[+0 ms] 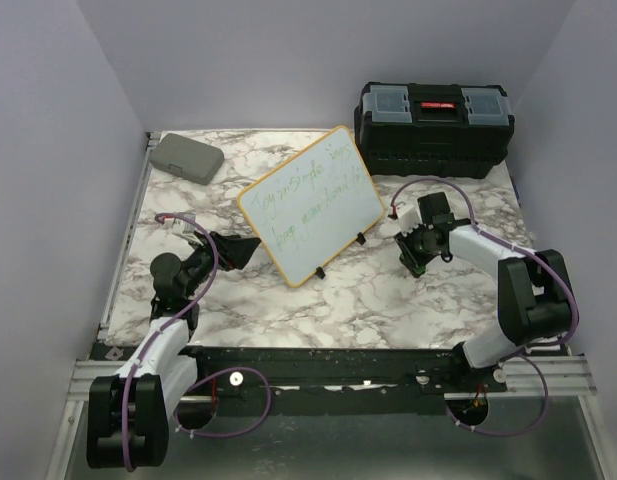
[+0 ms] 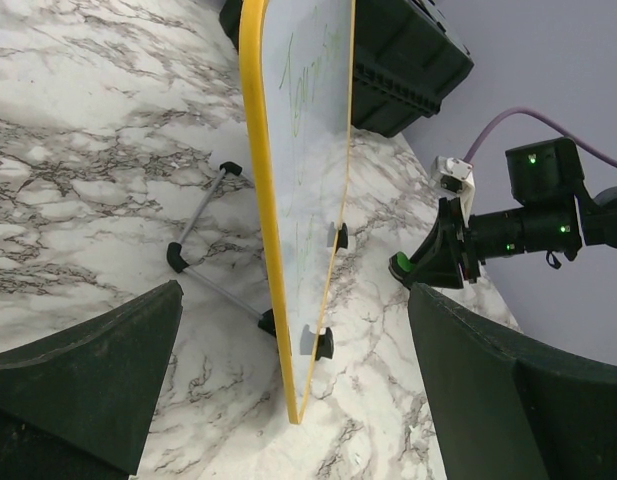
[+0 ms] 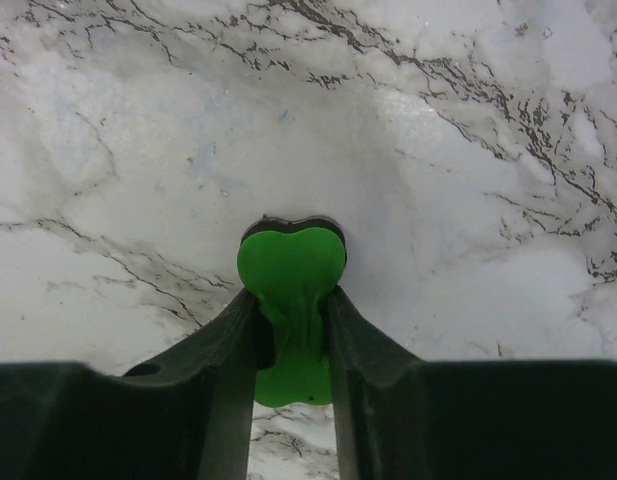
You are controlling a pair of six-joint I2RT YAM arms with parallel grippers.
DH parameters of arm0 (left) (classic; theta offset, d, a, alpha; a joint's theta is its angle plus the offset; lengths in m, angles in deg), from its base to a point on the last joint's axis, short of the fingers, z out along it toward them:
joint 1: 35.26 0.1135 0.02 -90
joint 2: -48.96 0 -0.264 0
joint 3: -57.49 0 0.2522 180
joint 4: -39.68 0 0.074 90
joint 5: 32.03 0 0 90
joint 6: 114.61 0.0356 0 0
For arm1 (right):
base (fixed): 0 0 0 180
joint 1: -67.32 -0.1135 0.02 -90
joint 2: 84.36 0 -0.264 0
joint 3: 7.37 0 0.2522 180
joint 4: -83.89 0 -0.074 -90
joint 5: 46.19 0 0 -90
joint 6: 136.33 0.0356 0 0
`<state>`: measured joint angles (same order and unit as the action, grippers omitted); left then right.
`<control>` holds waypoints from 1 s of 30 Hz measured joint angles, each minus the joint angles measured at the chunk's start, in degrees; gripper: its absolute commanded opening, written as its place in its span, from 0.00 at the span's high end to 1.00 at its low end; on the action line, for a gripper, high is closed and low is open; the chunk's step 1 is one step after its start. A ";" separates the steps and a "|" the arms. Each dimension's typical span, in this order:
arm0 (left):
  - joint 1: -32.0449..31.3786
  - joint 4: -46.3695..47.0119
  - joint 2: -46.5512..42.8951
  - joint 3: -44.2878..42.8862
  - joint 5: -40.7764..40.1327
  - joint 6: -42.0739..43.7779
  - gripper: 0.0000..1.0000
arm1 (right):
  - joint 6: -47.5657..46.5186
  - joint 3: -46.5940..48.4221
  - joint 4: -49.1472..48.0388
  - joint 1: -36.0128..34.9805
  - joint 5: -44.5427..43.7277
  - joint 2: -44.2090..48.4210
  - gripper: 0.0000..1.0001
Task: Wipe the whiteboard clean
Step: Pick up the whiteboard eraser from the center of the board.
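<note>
The whiteboard (image 1: 310, 205) stands tilted at mid-table on two small black feet, yellow-framed, with green handwriting across its face. In the left wrist view the whiteboard (image 2: 313, 150) is seen edge-on, its lower corner between my fingers. My left gripper (image 1: 243, 250) (image 2: 293, 290) is open at the board's left end, its jaws on either side of the edge without touching it. My right gripper (image 1: 416, 262) (image 3: 291, 295) is right of the board, shut on a green eraser (image 3: 291, 265) (image 2: 400, 266) that is held down close to the marble tabletop.
A black toolbox (image 1: 433, 115) stands at the back right, just behind the board. A flat grey case (image 1: 186, 156) lies at the back left. The board's wire stand (image 2: 203, 215) sticks out behind it on the table.
</note>
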<state>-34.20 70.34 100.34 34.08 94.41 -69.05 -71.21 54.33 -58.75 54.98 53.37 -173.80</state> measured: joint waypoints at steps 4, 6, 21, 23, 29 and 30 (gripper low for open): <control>0.00 -0.02 0.00 0.00 0.00 0.09 0.06 | 0.70 0.00 -0.31 0.00 -0.17 -0.09 0.54; 0.00 0.00 0.00 0.00 0.00 0.09 0.06 | 0.90 0.00 -0.42 0.00 -0.35 -0.09 0.52; 0.00 0.00 0.00 0.00 0.00 0.09 0.06 | 1.38 0.00 0.44 3.06 1.05 0.00 0.58; 0.02 0.00 0.07 0.00 0.02 0.09 0.06 | 1.27 0.00 0.63 3.08 1.66 0.00 0.53; 0.07 0.04 0.94 0.00 0.04 0.07 0.06 | 1.27 0.00 1.81 3.08 3.48 0.37 0.45; 0.07 0.04 1.05 0.00 0.04 0.07 0.06 | 1.27 0.00 2.05 3.08 3.69 0.55 0.45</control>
<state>-34.13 70.39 101.39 34.08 94.46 -68.99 -69.95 54.33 -56.70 58.06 57.06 -173.26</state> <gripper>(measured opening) 0.941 0.544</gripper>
